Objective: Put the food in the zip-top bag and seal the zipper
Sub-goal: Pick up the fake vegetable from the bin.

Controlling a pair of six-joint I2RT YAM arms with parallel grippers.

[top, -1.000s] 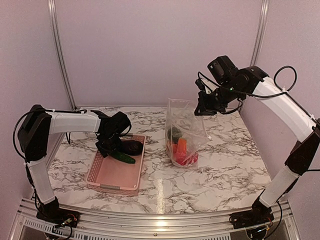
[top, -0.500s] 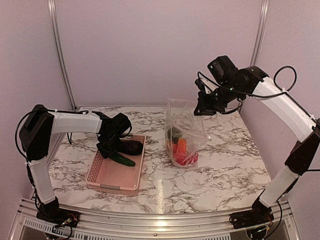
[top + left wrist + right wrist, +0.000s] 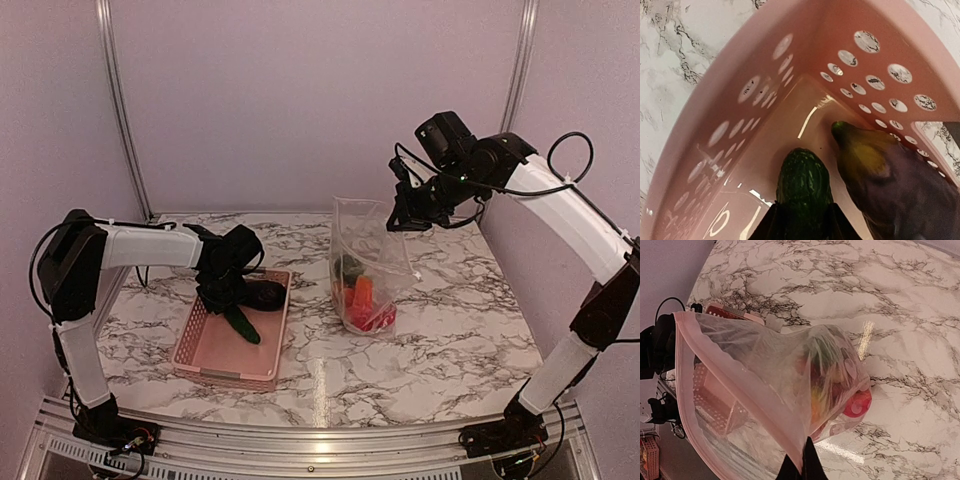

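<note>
A: From above, where do things stand?
B: The left gripper (image 3: 232, 292) is down in the pink basket (image 3: 222, 374) at centre-left. Its fingers are closed on a green cucumber (image 3: 243, 325) that slants toward the lower right. The dark eggplant (image 3: 266, 293) lies just beside it, in the basket's upper right. Right of centre, the zip-top bag (image 3: 360, 240) stands on the marble table (image 3: 450, 330) with red and orange food (image 3: 365, 305) at its bottom. The right gripper (image 3: 405, 220) pinches the bag's top edge at the upper right, holding the mouth up.

A: And the left wrist view?
B: The cucumber sits low in the middle with a finger (image 3: 769, 230) against each side. The eggplant is close at the lower right; I cannot tell if they touch. I'd lift straight up past the basket wall so the eggplant isn't dragged, then release low inside the bag's mouth.

A: The right wrist?
B: The fingers meet at the bottom centre on the pale pink zipper (image 3: 742, 390), which runs toward the upper left. The mouth looks narrow from here. I'd hold that edge steady and taut, or the cucumber may catch the rim.

A: Any writing?
B: No brand, label or legible text shows in any view.
</note>
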